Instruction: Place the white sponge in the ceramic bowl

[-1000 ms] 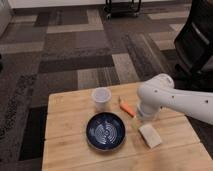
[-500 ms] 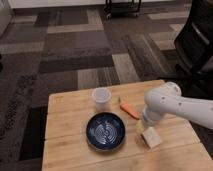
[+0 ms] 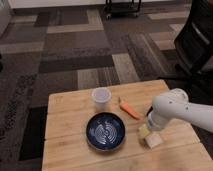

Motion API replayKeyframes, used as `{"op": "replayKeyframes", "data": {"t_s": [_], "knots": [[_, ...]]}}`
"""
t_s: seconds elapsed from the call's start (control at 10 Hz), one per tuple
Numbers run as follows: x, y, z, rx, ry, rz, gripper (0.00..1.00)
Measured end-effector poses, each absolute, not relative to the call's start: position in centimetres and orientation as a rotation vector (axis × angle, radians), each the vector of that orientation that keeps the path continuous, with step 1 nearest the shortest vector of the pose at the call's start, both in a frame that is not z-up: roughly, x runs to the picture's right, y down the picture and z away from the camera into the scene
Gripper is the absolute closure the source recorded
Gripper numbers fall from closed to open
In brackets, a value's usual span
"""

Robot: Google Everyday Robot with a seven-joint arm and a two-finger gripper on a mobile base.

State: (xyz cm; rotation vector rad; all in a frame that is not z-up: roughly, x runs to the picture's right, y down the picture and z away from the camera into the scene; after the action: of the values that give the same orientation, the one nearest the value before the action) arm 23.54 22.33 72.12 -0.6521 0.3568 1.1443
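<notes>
The ceramic bowl [image 3: 106,131] is dark blue with white rings and sits on the wooden table [image 3: 70,150], front of centre. The white sponge [image 3: 151,139] lies on the table just right of the bowl, its far part hidden by my arm. My white arm [image 3: 172,109] reaches in from the right and bends down over the sponge. The gripper [image 3: 148,126] is at the arm's lower end, directly over the sponge's far end and close to it.
A translucent white cup [image 3: 101,98] stands behind the bowl. An orange carrot-like object [image 3: 130,110] lies between the cup and my arm. A black office chair [image 3: 197,40] stands at the right beyond the table. Patterned carpet surrounds the table.
My arm has swung forward and down, bringing the gripper end over the sponge's far part. The bowl, cup and orange object have not moved.
</notes>
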Motion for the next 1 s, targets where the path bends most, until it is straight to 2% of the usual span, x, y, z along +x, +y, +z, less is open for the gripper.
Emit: {"op": "replayKeyframes", "data": {"t_s": [0.6,0.7,0.9,1.0], "knots": [[24.5,24.2,73.4,-0.654,0.349,1.160,0.35],[24.6,24.4,73.5,-0.654,0.354,1.156,0.38],[24.3,24.3,73.6,-0.652,0.357,1.145,0.57],[23.2,23.9,73.5,-0.656,0.339,1.124,0.79]]}}
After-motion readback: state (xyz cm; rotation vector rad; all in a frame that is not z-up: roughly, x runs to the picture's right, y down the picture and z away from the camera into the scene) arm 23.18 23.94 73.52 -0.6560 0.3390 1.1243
